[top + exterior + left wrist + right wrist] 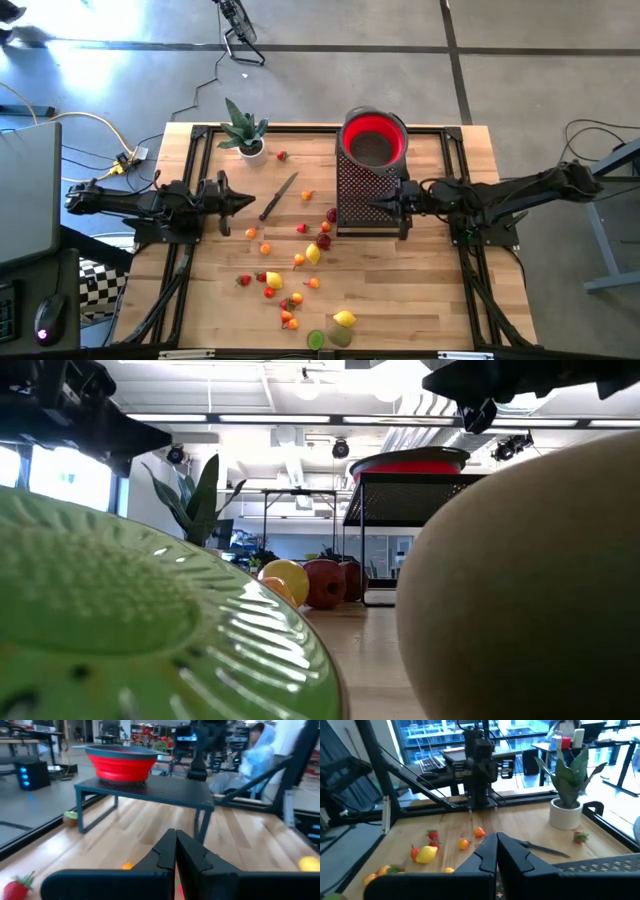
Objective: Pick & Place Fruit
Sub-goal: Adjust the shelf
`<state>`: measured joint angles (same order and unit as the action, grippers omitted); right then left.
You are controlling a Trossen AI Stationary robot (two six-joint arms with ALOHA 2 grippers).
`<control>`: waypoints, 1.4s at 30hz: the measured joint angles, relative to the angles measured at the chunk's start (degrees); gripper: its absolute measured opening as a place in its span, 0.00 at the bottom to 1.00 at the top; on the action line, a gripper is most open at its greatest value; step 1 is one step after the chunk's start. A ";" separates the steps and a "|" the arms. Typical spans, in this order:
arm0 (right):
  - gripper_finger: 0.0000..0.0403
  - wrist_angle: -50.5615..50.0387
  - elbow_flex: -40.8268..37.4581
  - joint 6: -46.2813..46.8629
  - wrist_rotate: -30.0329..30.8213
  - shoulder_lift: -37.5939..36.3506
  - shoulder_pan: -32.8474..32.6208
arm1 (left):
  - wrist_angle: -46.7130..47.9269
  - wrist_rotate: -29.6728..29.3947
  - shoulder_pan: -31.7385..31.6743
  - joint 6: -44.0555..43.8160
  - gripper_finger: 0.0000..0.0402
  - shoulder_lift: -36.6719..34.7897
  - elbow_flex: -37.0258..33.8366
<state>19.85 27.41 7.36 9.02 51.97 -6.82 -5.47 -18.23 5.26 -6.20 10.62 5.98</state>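
Left gripper (250, 201): I see it clenched, empty, hovering left of the knife (278, 196).
Right gripper (372, 207): clenched, empty, over the black stand (352, 195).
Risk: a low reach could scatter the fruit (312, 254) or nudge the knife.

Dark jointed arms — tapered black tool (248, 202) tips.
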 joint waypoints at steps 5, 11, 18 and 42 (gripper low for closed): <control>0.01 6.08 -2.19 -1.65 0.51 -0.18 -1.99 | -1.81 -2.31 0.00 -1.59 0.01 4.18 0.01; 0.01 9.22 -2.20 -3.15 0.51 -0.18 -4.19 | -9.70 -2.54 -0.02 -0.82 0.01 10.79 0.02; 0.01 9.14 -2.20 -3.15 3.06 -0.16 -6.12 | -14.12 -7.44 -0.04 1.43 0.01 19.12 2.59; 0.01 9.09 -2.20 -2.86 3.06 -0.14 -6.44 | -13.66 7.14 -9.05 0.33 0.01 38.00 11.69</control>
<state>28.93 25.21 4.50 12.08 51.83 -13.26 -19.13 -11.09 -3.79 -5.87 48.62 17.67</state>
